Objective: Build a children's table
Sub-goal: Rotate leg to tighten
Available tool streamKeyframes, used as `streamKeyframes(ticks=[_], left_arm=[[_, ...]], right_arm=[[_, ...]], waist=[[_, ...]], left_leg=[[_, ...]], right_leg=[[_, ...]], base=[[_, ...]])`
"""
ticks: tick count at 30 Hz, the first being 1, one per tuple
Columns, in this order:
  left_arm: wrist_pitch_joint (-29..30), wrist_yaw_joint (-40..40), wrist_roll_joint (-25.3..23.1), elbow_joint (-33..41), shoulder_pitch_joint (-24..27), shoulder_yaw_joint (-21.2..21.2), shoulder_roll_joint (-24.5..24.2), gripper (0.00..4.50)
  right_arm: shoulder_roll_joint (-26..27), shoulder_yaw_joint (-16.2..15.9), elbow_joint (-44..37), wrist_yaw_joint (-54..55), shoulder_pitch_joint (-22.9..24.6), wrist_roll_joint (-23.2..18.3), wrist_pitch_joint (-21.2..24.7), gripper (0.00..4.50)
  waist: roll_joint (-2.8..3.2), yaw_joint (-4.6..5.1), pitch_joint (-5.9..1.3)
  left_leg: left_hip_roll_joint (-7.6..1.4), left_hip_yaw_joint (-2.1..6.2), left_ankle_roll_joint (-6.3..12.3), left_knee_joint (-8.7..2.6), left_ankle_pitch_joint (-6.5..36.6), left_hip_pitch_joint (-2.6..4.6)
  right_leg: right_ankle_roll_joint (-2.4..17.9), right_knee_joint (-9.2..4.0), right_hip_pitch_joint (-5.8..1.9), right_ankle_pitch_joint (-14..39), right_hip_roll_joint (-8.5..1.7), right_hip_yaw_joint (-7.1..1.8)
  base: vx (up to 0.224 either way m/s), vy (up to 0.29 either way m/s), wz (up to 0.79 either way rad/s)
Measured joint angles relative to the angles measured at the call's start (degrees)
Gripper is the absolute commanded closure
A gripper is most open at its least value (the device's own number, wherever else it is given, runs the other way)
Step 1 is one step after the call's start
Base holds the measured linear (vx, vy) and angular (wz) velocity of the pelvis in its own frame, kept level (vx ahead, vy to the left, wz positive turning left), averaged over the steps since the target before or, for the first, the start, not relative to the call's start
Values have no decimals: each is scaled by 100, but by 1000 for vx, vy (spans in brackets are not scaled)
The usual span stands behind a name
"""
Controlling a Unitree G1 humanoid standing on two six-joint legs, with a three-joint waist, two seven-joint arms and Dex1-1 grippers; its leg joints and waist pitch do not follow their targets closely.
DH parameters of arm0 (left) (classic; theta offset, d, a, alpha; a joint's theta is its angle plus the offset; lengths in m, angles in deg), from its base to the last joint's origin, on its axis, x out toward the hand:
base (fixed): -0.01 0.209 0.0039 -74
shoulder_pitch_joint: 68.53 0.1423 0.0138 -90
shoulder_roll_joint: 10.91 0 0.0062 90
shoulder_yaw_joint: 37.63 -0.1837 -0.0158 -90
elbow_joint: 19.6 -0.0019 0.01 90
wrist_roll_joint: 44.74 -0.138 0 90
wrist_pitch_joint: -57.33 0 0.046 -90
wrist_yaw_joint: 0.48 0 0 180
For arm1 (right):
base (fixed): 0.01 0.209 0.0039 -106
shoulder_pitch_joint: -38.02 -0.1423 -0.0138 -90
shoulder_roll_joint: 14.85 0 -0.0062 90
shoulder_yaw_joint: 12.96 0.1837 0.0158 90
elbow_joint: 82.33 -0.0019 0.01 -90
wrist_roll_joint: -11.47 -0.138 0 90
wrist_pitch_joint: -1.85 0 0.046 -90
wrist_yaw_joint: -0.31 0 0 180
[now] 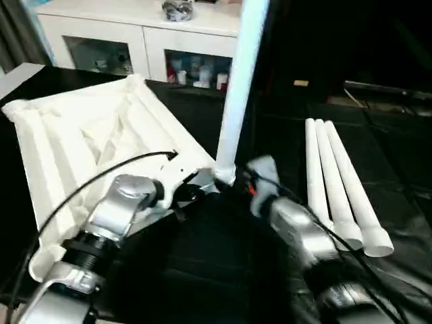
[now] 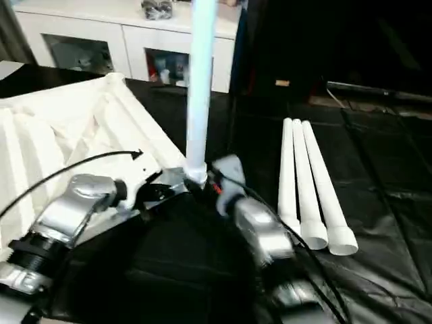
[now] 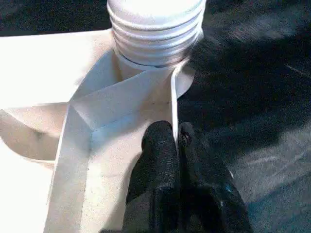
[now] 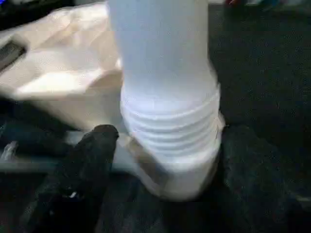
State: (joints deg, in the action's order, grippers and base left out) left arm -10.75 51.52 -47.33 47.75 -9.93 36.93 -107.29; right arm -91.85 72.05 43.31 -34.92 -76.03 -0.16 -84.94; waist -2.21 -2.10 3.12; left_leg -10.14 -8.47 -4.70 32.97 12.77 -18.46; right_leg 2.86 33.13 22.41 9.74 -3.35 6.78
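The left gripper (image 3: 176, 145) is pinching the thin rim wall of the table top (image 1: 81, 142), fingers pressed on either side of it, just beside the corner socket (image 3: 146, 82). The right gripper (image 4: 160, 160) is standing spread around the threaded base of the upright leg (image 1: 239, 88), one finger (image 4: 82, 165) on each side, not visibly clamping. The leg is sitting in that socket with several threads showing, so it is probably only partly screwed in. Three more legs (image 1: 341, 196) are lying together well apart on the black floor covering (image 1: 398, 169). Risks: the leg tilting and cross-threading, or the top twisting out of the narrow pinch while turning.
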Motion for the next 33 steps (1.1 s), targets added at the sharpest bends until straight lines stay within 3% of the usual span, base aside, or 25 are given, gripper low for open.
streamKeyframes(ticks=[3,6,11,20,25,29,33], left_arm=[[-393,328,33,-131,-51,-75,-137,450],[-741,667,50,-208,-52,-146,-285,450],[-1355,1177,23,-359,-54,-339,-529,450],[-1765,1994,96,-388,-52,-487,-745,450],[-1916,2304,174,-334,-41,-613,-804,450],[-2041,2470,165,-310,-46,-696,-864,450],[-2067,2512,150,-312,-46,-705,-871,450]], right_arm=[[-242,-17,-372,-402,205,-138,121,30],[-549,5,-821,-756,214,-263,237,4],[-1200,-148,-1483,-1649,306,-425,524,4],[-1636,-690,-1464,-2776,33,-299,740,4],[-1595,-773,-1162,-2843,-182,-151,646,4],[-1578,-947,-841,-3168,-348,-82,600,4],[-1599,-964,-736,-3401,-432,-84,623,41]], waist=[[2,-33,1],[2,-91,1],[-2,-168,-2],[-3,-183,-2],[-6,-281,-4],[-7,-306,-4],[-8,-303,-4]], left_leg=[[0,0,14,10,-9,-58],[-1,-2,31,10,-19,-61],[-2,-4,33,11,-18,-59],[-5,-5,32,22,-18,-59],[-6,-9,32,23,-18,-58],[-10,-13,32,39,-18,-59],[-16,-15,31,65,-17,-59]], right_leg=[[36,3,49,-23,-1,0],[37,4,53,-23,-1,0],[32,3,48,-18,-2,-1],[33,10,44,-20,-2,-1],[33,13,45,-19,-3,-1],[35,34,50,-17,-4,-3],[35,54,50,-17,-4,-3]], base=[[0,0,0],[0,0,0],[0,0,0],[0,0,0],[0,0,0],[0,0,0],[0,0,0]])
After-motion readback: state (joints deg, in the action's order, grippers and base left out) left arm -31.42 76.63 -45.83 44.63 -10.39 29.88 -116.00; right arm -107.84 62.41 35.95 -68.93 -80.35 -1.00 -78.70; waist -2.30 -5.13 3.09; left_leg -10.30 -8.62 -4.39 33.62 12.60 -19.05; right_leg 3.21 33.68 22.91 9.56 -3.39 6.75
